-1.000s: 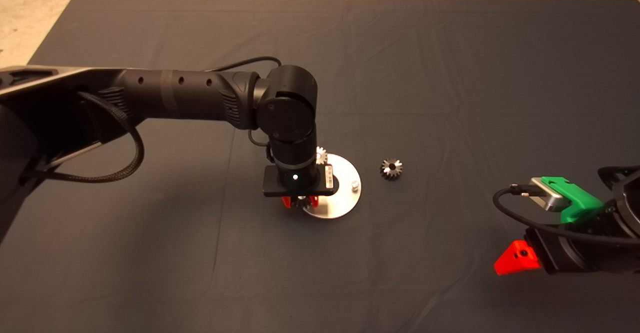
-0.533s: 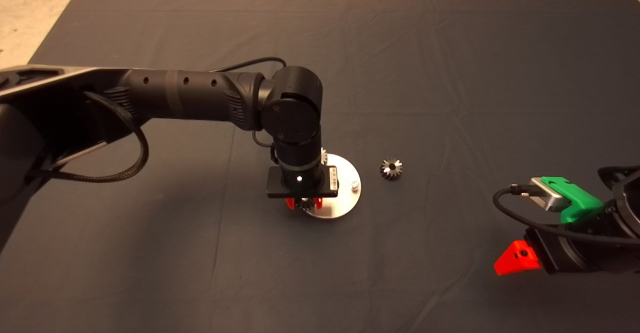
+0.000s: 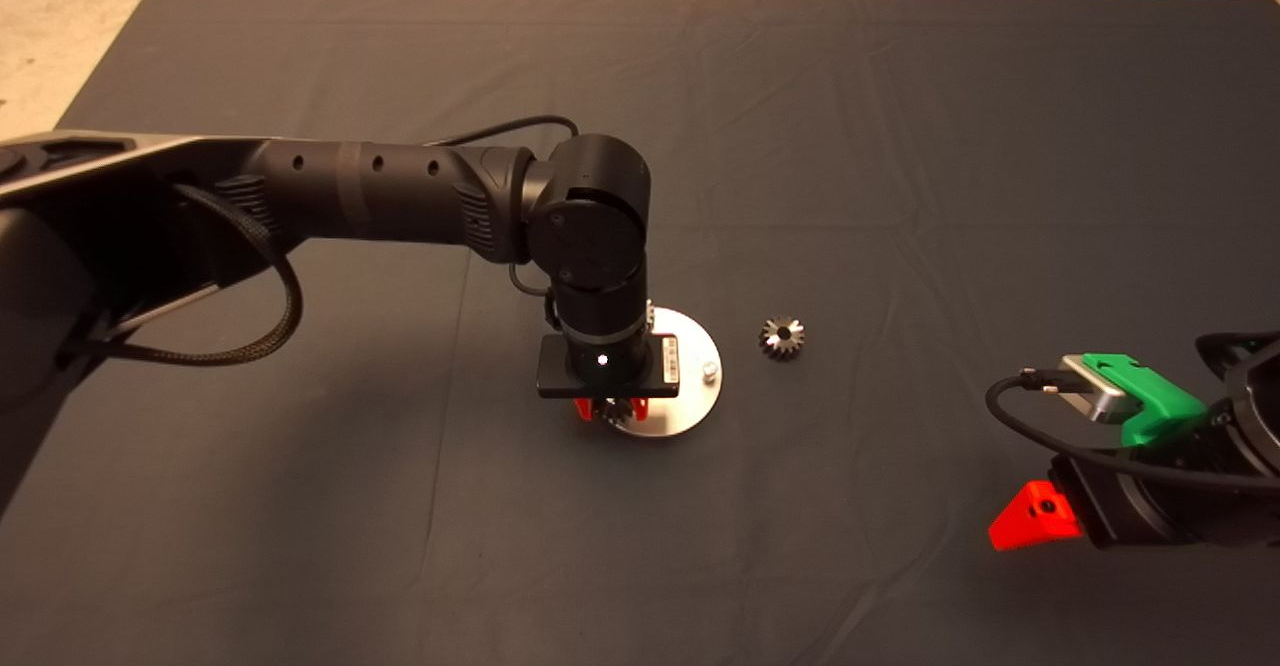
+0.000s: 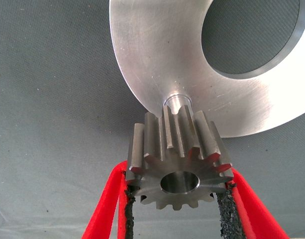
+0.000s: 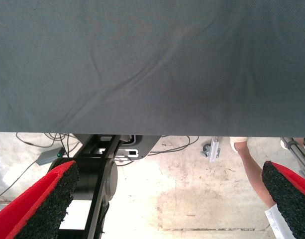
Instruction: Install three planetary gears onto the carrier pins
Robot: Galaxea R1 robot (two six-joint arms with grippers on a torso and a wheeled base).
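The held gear point(image 4: 178, 169) is hanging just above 1 of the carrier pins point(image 4: 176, 101), which is standing at the near rim of the disc point(image 3: 690, 401), roughly mid-tabletop. The left gripper point(image 3: 610, 408) is pointing straight down over that rim, its jaws pinching the gear by its toothed flanks between black gritty pads point(image 4: 223, 209). In the left wrist view the bore is looking close to lined up with the pin but not yet threaded over it.

By my reading, 1 gear point(image 3: 645, 314) is already sitting on the disc's far side, mostly hidden behind the arm; whether it is fully seated I cannot tell. A 2nd pin point(image 3: 710, 370) is standing bare toward the right edge. The loose gear point(image 3: 782, 337) is lying on the mat point(image 3: 900, 146) just beside the disc, still to be fetched. So 1 looks placed, 1 is in hand and 1 is waiting.

The gears are machined steel, straight-toothed with a smooth round bore. The disc is a flat brushed-metal ring with a large centre hole. The mat is dark, woven and slightly creased.

The right gripper point(image 3: 1035, 518) is waiting near the tabletop's near-right corner, jaws spread wide and holding nothing.
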